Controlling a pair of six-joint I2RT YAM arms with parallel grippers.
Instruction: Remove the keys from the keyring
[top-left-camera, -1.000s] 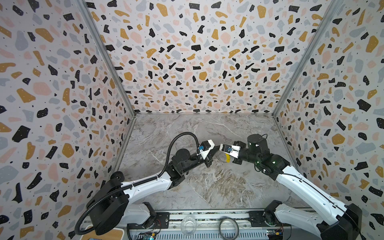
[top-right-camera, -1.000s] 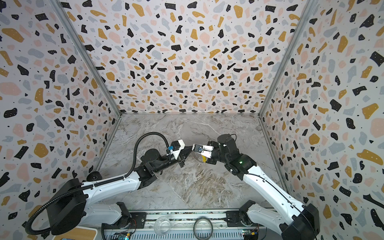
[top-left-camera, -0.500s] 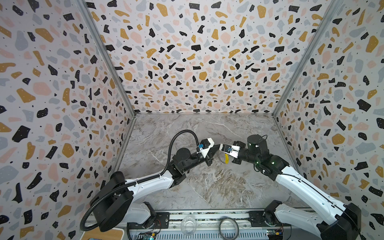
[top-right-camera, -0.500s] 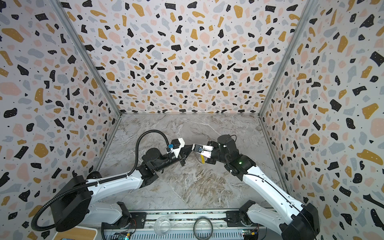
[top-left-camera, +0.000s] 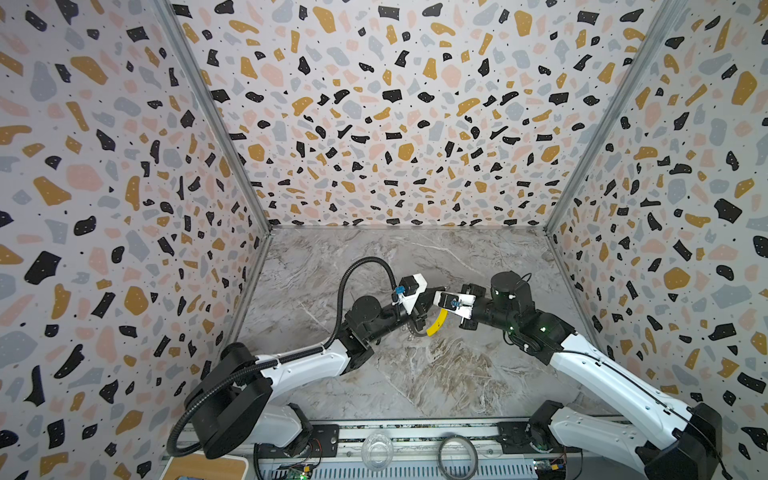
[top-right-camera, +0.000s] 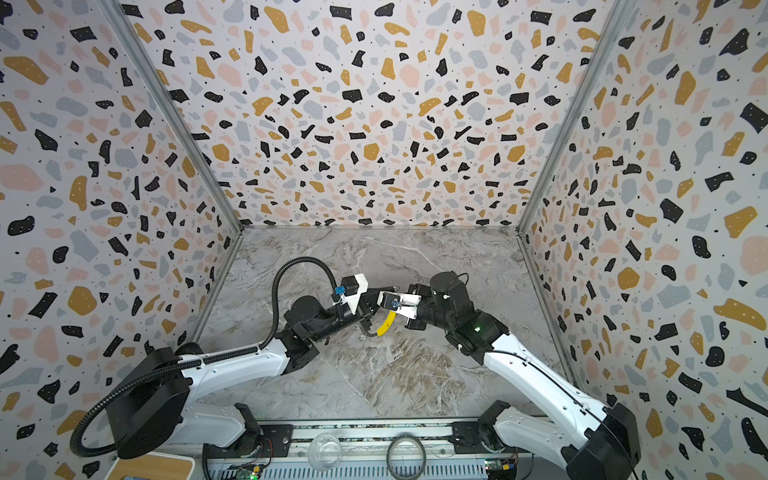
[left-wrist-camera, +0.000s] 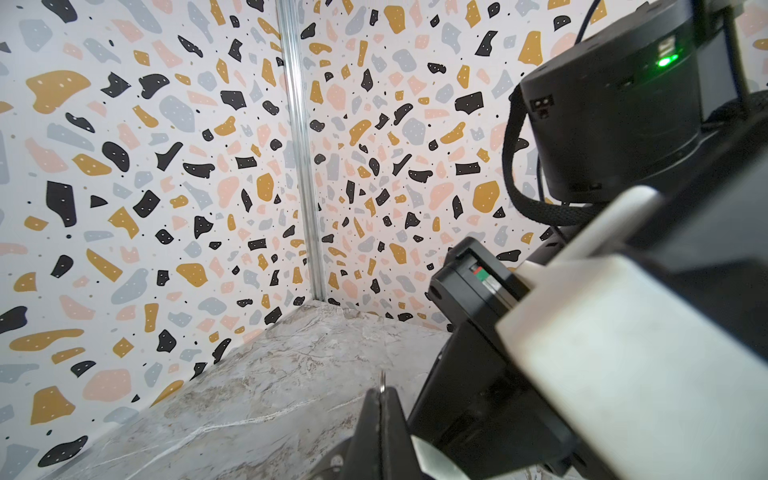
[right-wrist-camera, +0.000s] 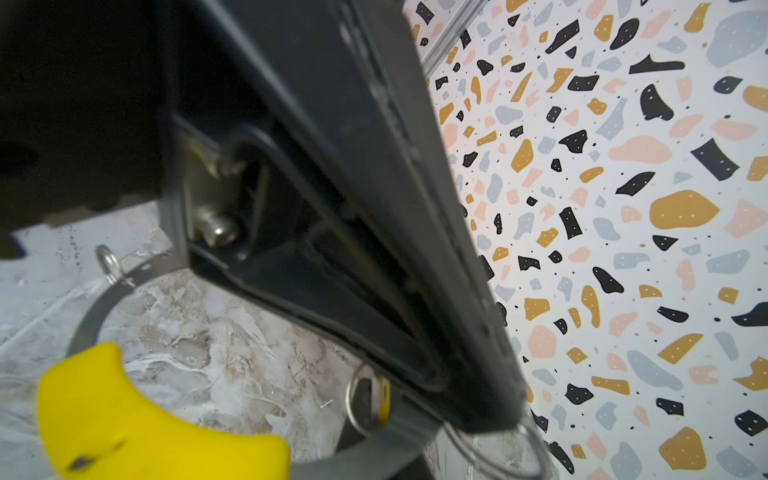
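The left gripper (left-wrist-camera: 380, 397) is clenched, and a thin metal edge pokes out past its fingertips, so I judge that it pinches the keyring (right-wrist-camera: 87, 313) by the rim. The right gripper (right-wrist-camera: 478, 409) is clamped too, its tip just beside the band. I cannot tell what it pinches, if anything.

In both top views the grippers meet nose to nose over the middle of the table (top-left-camera: 415, 382). The keyring hangs under them with its yellow sleeve (top-left-camera: 437, 323) pointing down, clear of the table. At least three small rings (right-wrist-camera: 106, 259) ride the band, one beside the right tip with a bit of yellow in it. The keys themselves are hidden.

The left pinch sits on a thin, smooth edge, so a pull from the right could twist the keyring out, and everything would drop. The wrists are so close that a small turn may knock the camera housings together. If the right grip is on the band and not on a small ring, pulling only drags the keyring along. The sleeve may also stop a small ring from sliding round to the opening.
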